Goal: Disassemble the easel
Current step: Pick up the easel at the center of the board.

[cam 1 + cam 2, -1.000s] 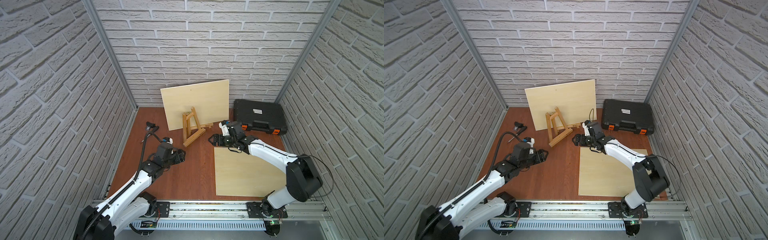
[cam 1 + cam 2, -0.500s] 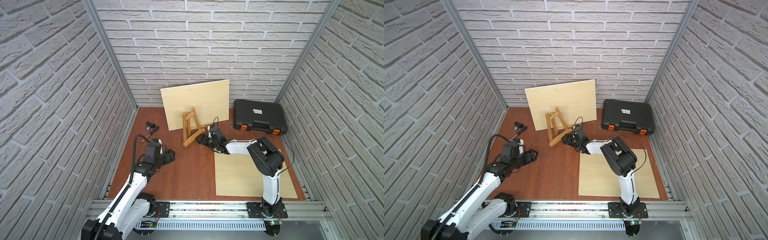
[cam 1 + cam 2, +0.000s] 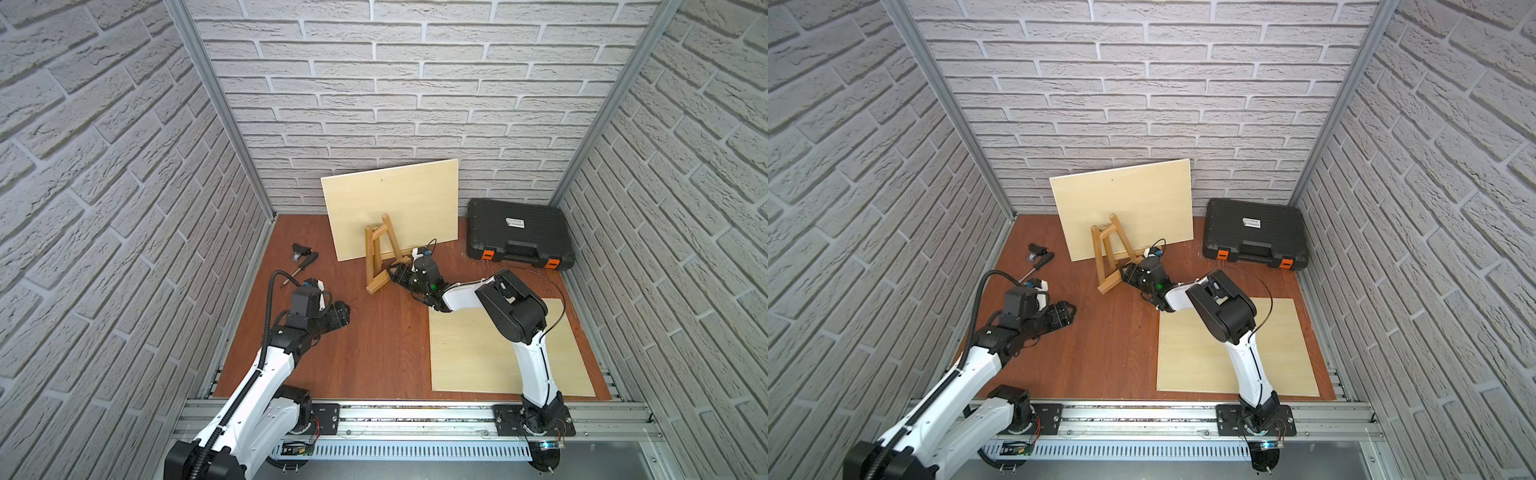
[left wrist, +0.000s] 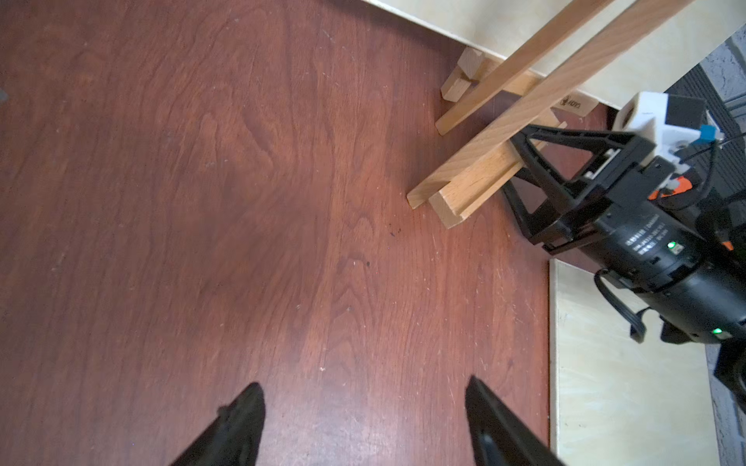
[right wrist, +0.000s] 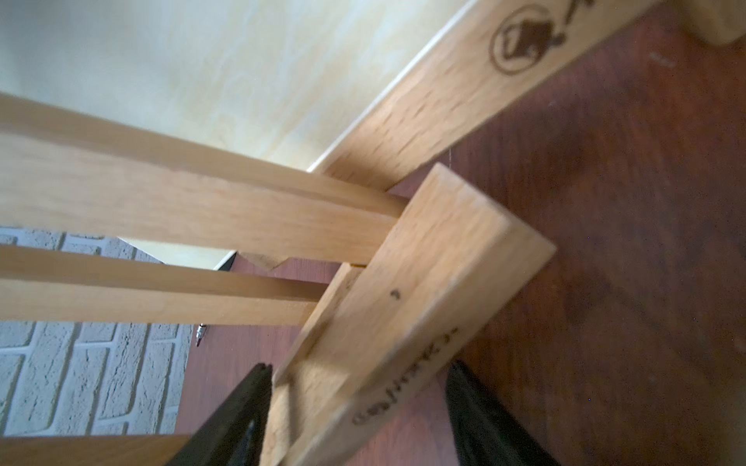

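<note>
A small wooden easel (image 3: pixel 379 253) stands near the back wall in both top views, propping a pale plywood board (image 3: pixel 390 208) that leans on the bricks. My right gripper (image 3: pixel 393 275) reaches it from the right. In the right wrist view its jaws (image 5: pixel 359 365) are closing around the easel's shelf bar (image 5: pixel 407 306). The left wrist view shows the same jaws around the bar (image 4: pixel 472 181). My left gripper (image 3: pixel 344 312) hovers low over the bare table, left of the easel, and is open (image 4: pixel 363 383) and empty.
A black tool case (image 3: pixel 519 235) lies at the back right. A flat plywood sheet (image 3: pixel 503 349) covers the table's front right under the right arm. A screwdriver (image 3: pixel 305 264) and a small black part (image 3: pixel 300 250) lie at the back left. Brick walls enclose three sides.
My right gripper moved left from beside the easel onto its shelf bar and its jaws narrowed around it. The left gripper shifted slightly and stayed open.
</note>
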Motion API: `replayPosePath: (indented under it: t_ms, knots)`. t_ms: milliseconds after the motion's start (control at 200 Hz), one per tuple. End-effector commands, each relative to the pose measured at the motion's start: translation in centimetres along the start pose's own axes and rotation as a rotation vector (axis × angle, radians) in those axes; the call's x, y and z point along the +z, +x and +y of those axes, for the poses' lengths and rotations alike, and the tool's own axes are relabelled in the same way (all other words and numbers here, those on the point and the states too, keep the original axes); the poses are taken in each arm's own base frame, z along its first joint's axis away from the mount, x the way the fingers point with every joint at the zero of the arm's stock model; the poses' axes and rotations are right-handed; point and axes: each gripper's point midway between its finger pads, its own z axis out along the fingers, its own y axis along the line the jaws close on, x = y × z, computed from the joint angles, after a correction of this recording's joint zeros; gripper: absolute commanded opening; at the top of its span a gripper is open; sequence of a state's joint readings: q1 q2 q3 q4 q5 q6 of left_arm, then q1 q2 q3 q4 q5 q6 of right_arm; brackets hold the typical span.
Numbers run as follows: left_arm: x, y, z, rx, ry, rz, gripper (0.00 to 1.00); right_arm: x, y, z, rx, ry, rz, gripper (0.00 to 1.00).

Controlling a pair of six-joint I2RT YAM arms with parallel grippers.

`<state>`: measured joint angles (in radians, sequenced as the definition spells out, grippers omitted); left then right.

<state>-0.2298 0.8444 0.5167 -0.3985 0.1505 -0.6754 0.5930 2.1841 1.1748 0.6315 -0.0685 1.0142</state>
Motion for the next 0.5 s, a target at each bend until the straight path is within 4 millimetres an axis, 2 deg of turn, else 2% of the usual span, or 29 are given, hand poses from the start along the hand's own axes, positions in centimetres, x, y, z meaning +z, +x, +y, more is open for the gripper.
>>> replayPosePath:
  t_ms: [0,370,495]
  knots:
    - [-0.1,-0.1,-0.1,0.011,0.016,-0.014,0.79,0.4,-1.2,1.6,0.018,-0.065,-0.063,0.60]
    - [-0.8,-0.2,0.1,0.010,0.009,-0.029,0.79,0.7,-1.7,2.5,0.042,-0.123,-0.097,0.30]
    - [-1.1,-0.2,0.2,0.007,0.005,-0.034,0.79,0.1,-1.8,2.6,0.042,-0.126,-0.105,0.26]
